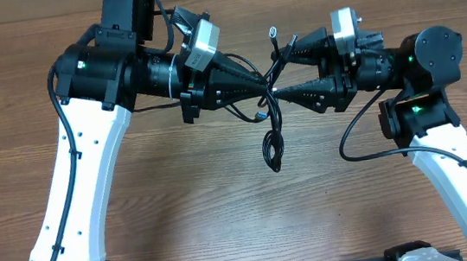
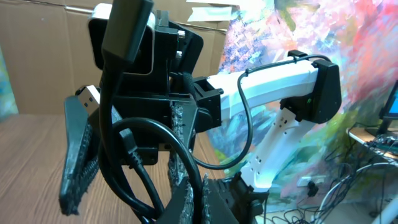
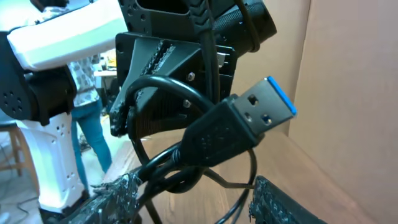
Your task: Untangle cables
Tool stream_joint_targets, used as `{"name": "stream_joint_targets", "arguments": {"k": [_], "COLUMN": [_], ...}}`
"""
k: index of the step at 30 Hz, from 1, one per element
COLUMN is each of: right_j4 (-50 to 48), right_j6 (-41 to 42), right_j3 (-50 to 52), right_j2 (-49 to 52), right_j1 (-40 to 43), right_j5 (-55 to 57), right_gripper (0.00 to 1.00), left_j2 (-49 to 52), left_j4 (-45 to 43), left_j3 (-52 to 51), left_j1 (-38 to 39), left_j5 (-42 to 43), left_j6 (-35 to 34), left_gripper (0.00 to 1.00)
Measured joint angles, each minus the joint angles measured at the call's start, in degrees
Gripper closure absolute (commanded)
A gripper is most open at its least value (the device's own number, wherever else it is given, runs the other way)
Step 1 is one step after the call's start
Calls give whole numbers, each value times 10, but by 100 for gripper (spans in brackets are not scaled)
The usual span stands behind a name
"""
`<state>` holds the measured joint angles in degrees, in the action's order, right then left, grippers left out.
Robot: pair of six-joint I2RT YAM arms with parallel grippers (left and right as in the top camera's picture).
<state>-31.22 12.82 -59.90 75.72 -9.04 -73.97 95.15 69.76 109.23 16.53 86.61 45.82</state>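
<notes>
Overhead: cables [image 1: 271, 135] hang in one tangled bunch | left gripper [image 1: 266, 88] clamped on cables | right gripper [image 1: 284, 70] spread, gripping nothing | separation looks mostly undone

Probably a robotics lab or workshop: white robot arms [image 1: 82, 181] at a wood-grain table [image 1: 226, 227], cardboard sheets [image 2: 37, 56] and a paint-splashed backdrop [image 2: 348, 31] behind, loose wiring [image 2: 357, 183] nearby.
</notes>
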Motion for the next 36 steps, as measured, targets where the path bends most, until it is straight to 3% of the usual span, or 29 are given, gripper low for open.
{"name": "stream_joint_targets", "arguments": {"k": [9,15,25,28,34,36], "right_j4": [37,35,-65,-66,-66,-66], "right_j6": [-7,56,176,188,200,202], "right_j3": [0,0,0,0,0,0], "right_j2": [2,3,5,5,5,5], "right_j1": [0,0,0,0,0,0], "right_j5": [57,74,46,33,12,9], "right_gripper": [53,52,54,61,91,94], "left_j2": [0,0,0,0,0,0], "left_j4": [-1,-1,-1,-1,-1,-3], "left_j3": [0,0,0,0,0,0], "left_j1": [0,0,5,10,10,10], "left_j5": [4,4,2,-6,-13,-13], "left_j6": [-7,-7,-7,-7,-6,-7], "left_gripper": [96,96,96,96,96,96]}}
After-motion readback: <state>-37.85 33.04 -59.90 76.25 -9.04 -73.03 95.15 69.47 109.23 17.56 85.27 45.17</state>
